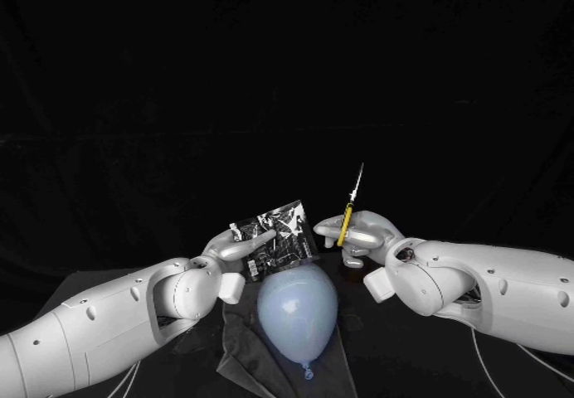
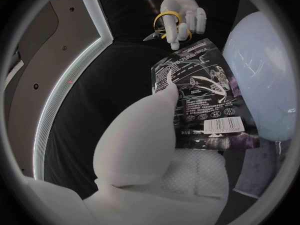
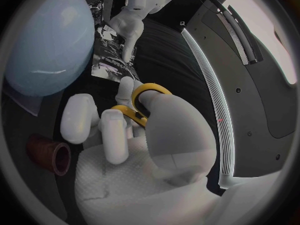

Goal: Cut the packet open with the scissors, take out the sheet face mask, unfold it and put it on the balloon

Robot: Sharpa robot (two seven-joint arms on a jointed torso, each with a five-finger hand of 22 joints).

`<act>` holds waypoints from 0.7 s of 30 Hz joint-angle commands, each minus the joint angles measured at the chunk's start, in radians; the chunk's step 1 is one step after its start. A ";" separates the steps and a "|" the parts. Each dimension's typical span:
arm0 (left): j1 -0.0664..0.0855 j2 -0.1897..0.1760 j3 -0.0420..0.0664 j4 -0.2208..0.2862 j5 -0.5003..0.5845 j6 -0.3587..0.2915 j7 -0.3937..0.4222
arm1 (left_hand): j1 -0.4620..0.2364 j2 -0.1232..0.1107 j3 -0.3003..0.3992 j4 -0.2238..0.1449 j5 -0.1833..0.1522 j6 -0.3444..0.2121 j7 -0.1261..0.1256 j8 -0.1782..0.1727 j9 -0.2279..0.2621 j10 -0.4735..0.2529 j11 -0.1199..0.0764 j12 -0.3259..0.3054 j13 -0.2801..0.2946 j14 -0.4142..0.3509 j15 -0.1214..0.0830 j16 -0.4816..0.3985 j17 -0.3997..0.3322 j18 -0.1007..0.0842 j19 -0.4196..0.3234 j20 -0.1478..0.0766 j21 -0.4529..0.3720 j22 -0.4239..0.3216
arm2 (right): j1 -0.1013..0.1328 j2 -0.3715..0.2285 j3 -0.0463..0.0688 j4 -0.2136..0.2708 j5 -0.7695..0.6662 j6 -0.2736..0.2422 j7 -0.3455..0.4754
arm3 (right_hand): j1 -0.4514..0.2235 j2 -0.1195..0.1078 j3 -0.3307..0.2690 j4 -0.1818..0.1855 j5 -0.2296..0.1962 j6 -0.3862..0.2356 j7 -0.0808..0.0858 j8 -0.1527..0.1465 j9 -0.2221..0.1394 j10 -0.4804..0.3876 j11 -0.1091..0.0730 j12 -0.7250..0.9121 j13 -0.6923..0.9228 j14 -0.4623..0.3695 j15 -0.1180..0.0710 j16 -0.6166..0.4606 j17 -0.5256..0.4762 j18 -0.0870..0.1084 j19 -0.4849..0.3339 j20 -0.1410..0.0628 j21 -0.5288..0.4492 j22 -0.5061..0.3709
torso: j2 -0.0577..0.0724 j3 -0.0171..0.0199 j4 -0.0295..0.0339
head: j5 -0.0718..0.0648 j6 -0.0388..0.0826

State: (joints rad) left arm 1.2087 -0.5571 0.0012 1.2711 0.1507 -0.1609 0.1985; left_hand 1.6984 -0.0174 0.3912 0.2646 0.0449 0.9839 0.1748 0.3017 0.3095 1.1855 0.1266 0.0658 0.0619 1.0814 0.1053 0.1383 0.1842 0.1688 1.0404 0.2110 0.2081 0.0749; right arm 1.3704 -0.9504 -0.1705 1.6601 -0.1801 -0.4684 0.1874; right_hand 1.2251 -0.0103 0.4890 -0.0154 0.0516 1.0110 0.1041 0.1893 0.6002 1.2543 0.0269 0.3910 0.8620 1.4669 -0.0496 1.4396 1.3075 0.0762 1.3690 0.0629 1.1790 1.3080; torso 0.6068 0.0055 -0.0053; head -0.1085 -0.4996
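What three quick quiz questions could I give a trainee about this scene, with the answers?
1. True or false: the scissors are cutting into the packet.
2. The left hand holds: A) the balloon, B) the packet, C) the scissors.
3. Which hand holds the scissors?
Key: 1 false, they are apart; 2 B; 3 the right hand.

A brown tube sits on the table.
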 commanded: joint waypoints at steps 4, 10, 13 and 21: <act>0.032 0.029 0.004 -0.022 0.003 -0.028 -0.004 | -0.027 -0.012 0.035 -0.010 0.005 -0.004 -0.004 0.014 0.061 0.010 -0.001 -0.004 0.000 0.009 -0.002 0.000 0.003 0.015 0.008 -0.003 0.007 0.000 | 0.002 -0.065 -0.003 0.025 0.039 0.028 0.075 | 0.019 0.006 0.021 -0.014 -0.003 0.001 -0.008 -0.003 0.013 0.114 -0.014 -0.066 -0.073 0.059 -0.002 0.010 0.076 0.000 0.024 -0.003 0.027 0.146 | -0.001 -0.0001 -0.0042 | -0.019 -0.003; 0.055 0.051 0.004 -0.037 0.004 -0.024 -0.022 | -0.046 -0.019 0.059 -0.019 0.005 -0.006 -0.003 0.020 0.071 0.016 -0.002 -0.003 0.001 0.016 -0.003 0.000 0.005 0.015 0.013 -0.005 0.011 0.001 | -0.004 -0.128 -0.020 0.043 0.047 0.062 0.069 | 0.003 -0.012 0.017 -0.011 -0.003 0.007 -0.009 -0.004 0.020 0.123 -0.013 -0.127 -0.136 0.061 -0.002 0.010 0.077 -0.001 0.029 -0.004 0.032 0.149 | -0.001 0.0040 -0.0074 | -0.023 -0.012; 0.060 0.064 0.005 -0.042 0.004 -0.022 -0.032 | -0.058 -0.023 0.073 -0.025 0.005 -0.008 -0.003 0.024 0.078 0.020 -0.002 -0.003 0.001 0.021 -0.005 0.000 0.006 0.016 0.022 -0.008 0.017 0.002 | -0.024 -0.153 -0.028 0.055 0.045 0.078 0.062 | -0.003 -0.017 0.015 -0.007 -0.003 0.012 -0.010 -0.004 0.022 0.133 -0.014 -0.145 -0.157 0.061 -0.002 0.009 0.076 -0.002 0.032 -0.004 0.036 0.151 | -0.003 0.0082 -0.0114 | -0.029 -0.022; 0.072 0.117 0.005 -0.071 -0.020 -0.017 -0.084 | -0.087 -0.029 0.103 -0.040 0.005 -0.016 -0.002 0.033 0.097 0.029 -0.004 -0.003 0.001 0.041 -0.012 0.004 0.011 0.016 0.055 -0.021 0.035 0.007 | -0.112 -0.213 -0.039 0.105 -0.010 0.102 0.045 | 0.002 -0.022 0.017 -0.012 -0.003 0.026 -0.018 0.000 0.028 0.165 -0.021 -0.161 -0.184 0.060 -0.008 0.002 0.065 -0.005 0.040 -0.008 0.049 0.155 | -0.005 0.0136 -0.0185 | -0.060 -0.048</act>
State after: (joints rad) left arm 1.2773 -0.4484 0.0045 1.2050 0.1473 -0.1841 0.1504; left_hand 1.6202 -0.0462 0.4881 0.2228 0.0456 0.9750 0.1736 0.3298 0.3095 1.2068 0.1197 0.0656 0.0619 1.1155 0.0930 0.1382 0.1943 0.1702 1.0892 0.1883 0.2391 0.0805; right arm 1.2674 -1.1594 -0.2099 1.7552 -0.1478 -0.4107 0.2298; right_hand 1.2275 -0.0249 0.5050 -0.0260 0.0516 1.0302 0.0843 0.1852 0.6264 1.2983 0.0382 0.2348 0.6783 1.4668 -0.0497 1.4465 1.3080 0.0756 1.4021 0.0540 1.2254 1.3079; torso 0.6030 0.0168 -0.0210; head -0.1598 -0.5395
